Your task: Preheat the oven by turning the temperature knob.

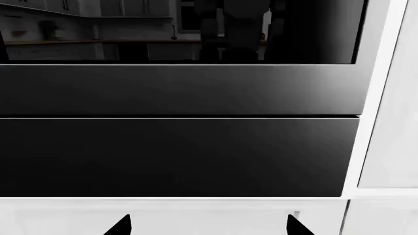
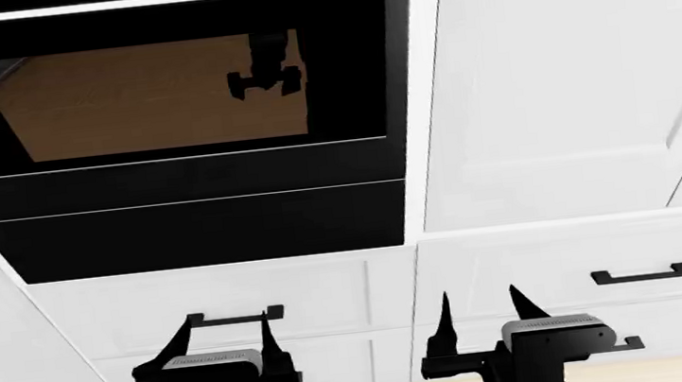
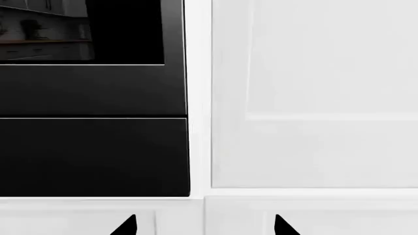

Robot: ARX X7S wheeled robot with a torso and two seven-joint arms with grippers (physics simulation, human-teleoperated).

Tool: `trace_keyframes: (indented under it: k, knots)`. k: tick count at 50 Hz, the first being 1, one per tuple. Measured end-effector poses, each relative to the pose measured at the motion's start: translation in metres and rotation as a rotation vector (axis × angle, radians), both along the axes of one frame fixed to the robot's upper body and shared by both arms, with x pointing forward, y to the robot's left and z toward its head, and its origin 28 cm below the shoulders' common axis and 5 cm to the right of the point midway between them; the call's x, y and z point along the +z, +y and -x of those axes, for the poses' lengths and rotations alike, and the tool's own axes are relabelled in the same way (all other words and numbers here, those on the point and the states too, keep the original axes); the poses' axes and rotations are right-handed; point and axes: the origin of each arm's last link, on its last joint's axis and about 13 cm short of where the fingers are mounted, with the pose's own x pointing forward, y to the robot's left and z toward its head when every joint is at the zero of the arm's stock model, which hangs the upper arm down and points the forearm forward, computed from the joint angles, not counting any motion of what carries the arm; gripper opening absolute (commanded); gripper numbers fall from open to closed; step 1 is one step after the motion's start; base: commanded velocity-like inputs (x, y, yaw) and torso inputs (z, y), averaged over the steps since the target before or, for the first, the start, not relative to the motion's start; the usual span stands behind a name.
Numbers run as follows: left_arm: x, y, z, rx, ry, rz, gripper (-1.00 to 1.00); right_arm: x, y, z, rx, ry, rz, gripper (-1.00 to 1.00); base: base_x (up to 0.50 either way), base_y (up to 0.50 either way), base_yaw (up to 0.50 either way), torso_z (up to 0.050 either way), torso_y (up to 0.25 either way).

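Two grippers hang low and near in the head view, both clear of the cabinet fronts: the left gripper (image 2: 225, 331) in front of a white drawer (image 2: 201, 305) and partly masking its small black handle (image 2: 235, 316), the right gripper (image 2: 478, 308) in front of the neighbouring drawer (image 2: 577, 266), to the left of that drawer's handle (image 2: 643, 272). Each has its jaws spread wide and empty; the wrist views confirm this, showing only the two dark fingertips (image 1: 121, 226) of the left and the fingertips (image 3: 127, 226) of the right, well apart with nothing between them. The oven (image 2: 188, 179) is built into the white cabinetry, far and to the left, directly above the left drawer. Its brown-tinted glass window (image 2: 116, 101) carries a dark reflection of the robot. A thin bright bar handle (image 2: 143, 2) runs across the top of the door, and a plain black lower panel (image 2: 200, 232) sits beneath it. To the right of the oven stands a tall white cabinet door (image 2: 558, 83). No temperature knob can be made out in any view.
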Motion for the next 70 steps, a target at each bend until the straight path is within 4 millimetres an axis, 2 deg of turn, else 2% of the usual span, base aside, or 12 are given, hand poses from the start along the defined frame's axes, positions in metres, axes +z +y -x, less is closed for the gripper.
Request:
trace_keyframes:
  k: [14, 22, 28, 40, 47, 56, 70]
  knots:
    - [0.001, 0.0, 0.0, -0.003, -0.004, -0.009, 1.0, -0.001, 0.001, 0.0, -0.009, 0.013, 0.027, 1.0, 0.0, 0.0, 0.0, 0.0, 0.0]
    - [0.007, 0.001, 0.0, 0.009, -0.014, -0.014, 1.0, 0.007, 0.003, -0.003, -0.003, 0.107, 0.099, 1.0, 0.0, 0.0, 0.0, 0.0, 0.0]
    - [0.028, 0.002, -0.002, 0.022, -0.059, 0.002, 1.0, 0.035, 0.005, -0.006, 0.011, 0.036, 0.187, 1.0, 0.0, 0.0, 0.0, 0.0, 0.0]
    - [0.112, 0.008, -0.015, 0.068, -0.339, 0.059, 1.0, 0.119, 0.002, -0.009, -0.008, -0.296, 0.288, 1.0, 0.0, 0.0, 0.0, 0.0, 0.0]
    - [0.149, 0.006, -0.02, 0.075, -0.477, 0.093, 1.0, 0.16, -0.001, -0.01, -0.042, -0.495, 0.317, 1.0, 0.0, 0.0, 0.0, 0.0, 0.0]
    - [0.172, 0.011, -0.022, 0.093, -0.589, 0.105, 1.0, 0.181, -0.005, -0.008, -0.06, -0.621, 0.348, 1.0, 0.0, 0.02, 0.0, 0.0, 0.0]
    - [0.188, 0.012, -0.016, 0.077, -0.678, 0.113, 1.0, 0.193, -0.009, -0.004, -0.074, -0.702, 0.366, 1.0, 0.0, 0.36, 0.0, 0.0, 0.0]
